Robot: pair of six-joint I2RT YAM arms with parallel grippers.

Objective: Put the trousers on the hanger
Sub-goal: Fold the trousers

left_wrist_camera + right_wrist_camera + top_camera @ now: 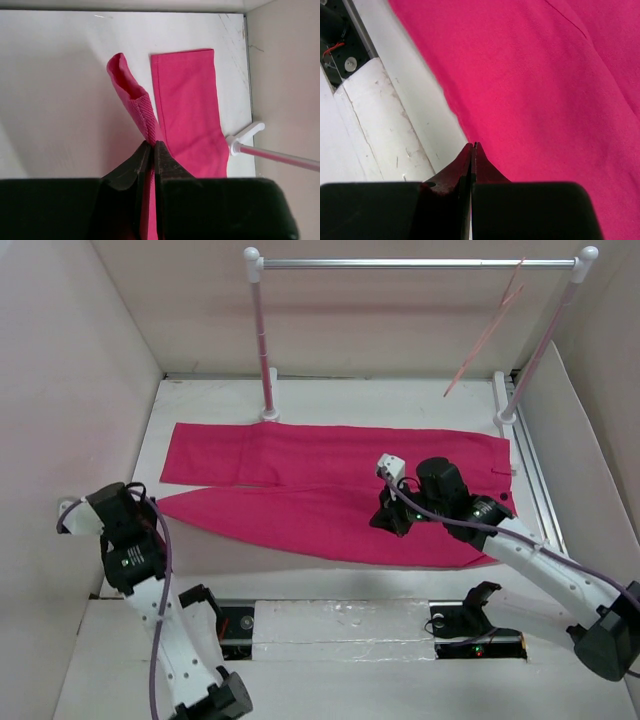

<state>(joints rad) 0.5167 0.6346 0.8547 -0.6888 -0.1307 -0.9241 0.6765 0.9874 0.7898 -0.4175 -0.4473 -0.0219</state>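
Observation:
The magenta trousers (340,485) lie flat across the table, legs pointing left. My left gripper (152,510) is at the end of the near leg. In the left wrist view it (152,145) is shut on that leg's hem, and the trousers (187,110) fold up from the table there. My right gripper (388,520) is over the middle of the trousers. In the right wrist view it (472,145) is shut, its tips over the cloth with nothing seen between them. The pale pink hanger (488,332) hangs from the rail's right end.
A silver rail (415,262) on white posts spans the back; its left post foot (268,415) touches the trousers' far edge. Walls close in left and right. A metal track (535,470) runs along the right. A white padded strip (340,625) covers the near edge.

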